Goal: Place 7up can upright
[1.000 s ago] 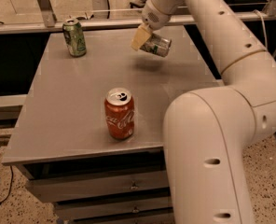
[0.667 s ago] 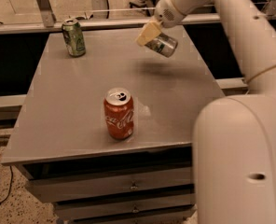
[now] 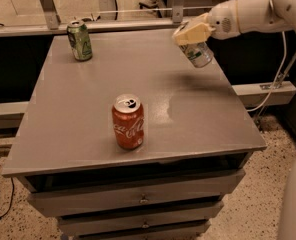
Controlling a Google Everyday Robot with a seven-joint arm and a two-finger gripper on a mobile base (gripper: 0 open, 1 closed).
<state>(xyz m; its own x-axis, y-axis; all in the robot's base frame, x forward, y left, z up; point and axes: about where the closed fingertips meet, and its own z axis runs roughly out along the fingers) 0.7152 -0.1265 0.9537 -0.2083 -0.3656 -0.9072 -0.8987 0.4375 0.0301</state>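
Camera view: gripped 7up can [image 3: 201, 55] in end effector [image 3: 192, 38], fingers closed on it, up at rear right over bench [image 3: 203, 119] edge. Held it tilted, mid-air, no contact w/ bench top. Stood upright at rear left: green can [image 3: 80, 40]. Stood upright near front centre: red Coca-Cola can [image 3: 128, 122]. Well apart from each other & from 7up can. Reached in from right: white arm [image 3: 250, 13].

Red Coke can [image 3: 128, 122], green can [image 3: 80, 40], table [image 3: 198, 114]
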